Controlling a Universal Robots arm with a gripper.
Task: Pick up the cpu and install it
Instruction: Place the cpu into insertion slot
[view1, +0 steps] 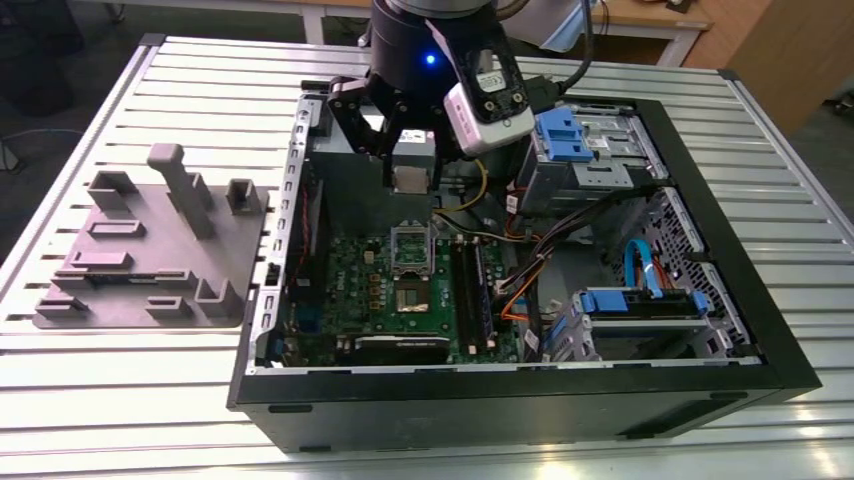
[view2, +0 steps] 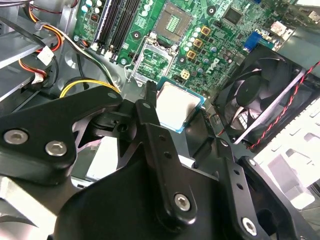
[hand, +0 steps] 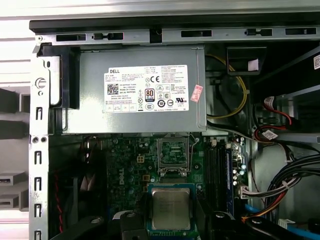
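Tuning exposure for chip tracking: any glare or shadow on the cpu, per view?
Second wrist view: the cpu lid is washed nearly white. First wrist view: its lid is evenly lit, no hotspot. Exterior view: the case interior sits dim against the bright slatted table.

open pc case (view1: 534, 405) on slatted table (view1: 134, 420), grey fixture (view1: 140, 262) beside it.
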